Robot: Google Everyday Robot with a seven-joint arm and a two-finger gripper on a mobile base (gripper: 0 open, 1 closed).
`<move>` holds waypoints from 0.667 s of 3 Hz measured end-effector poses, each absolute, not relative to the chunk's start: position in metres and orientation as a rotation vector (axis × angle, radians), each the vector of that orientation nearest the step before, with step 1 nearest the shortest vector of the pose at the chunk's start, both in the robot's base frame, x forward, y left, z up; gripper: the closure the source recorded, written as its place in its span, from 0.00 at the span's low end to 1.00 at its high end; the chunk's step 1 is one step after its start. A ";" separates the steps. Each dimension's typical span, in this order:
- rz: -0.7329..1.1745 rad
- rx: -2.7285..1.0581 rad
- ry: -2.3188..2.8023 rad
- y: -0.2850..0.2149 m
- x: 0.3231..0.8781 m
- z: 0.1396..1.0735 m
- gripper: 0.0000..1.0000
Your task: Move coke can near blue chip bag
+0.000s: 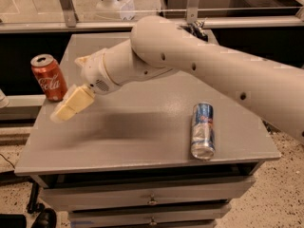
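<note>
The coke can (49, 77) stands upright at the left edge of the grey table (142, 137), red with white script and a silver top. My gripper (66, 107) hangs just right of and in front of the can, close to it but apart from it, over the table's left side. My white arm stretches across the table from the right. The blue chip bag (195, 28) is mostly hidden behind the arm at the table's back; only a dark crumpled bit shows above it.
A slim blue-and-silver can (203, 129) lies on its side at the table's front right. Drawers (152, 201) sit under the tabletop. A glass rail (95, 13) runs behind the table.
</note>
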State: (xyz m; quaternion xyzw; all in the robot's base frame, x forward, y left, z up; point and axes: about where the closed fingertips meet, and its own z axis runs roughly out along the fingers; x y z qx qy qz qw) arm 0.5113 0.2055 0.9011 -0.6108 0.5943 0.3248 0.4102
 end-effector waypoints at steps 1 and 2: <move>0.868 -1.522 1.401 0.253 0.529 0.894 0.00; 0.877 -1.509 1.344 0.278 0.550 0.881 0.00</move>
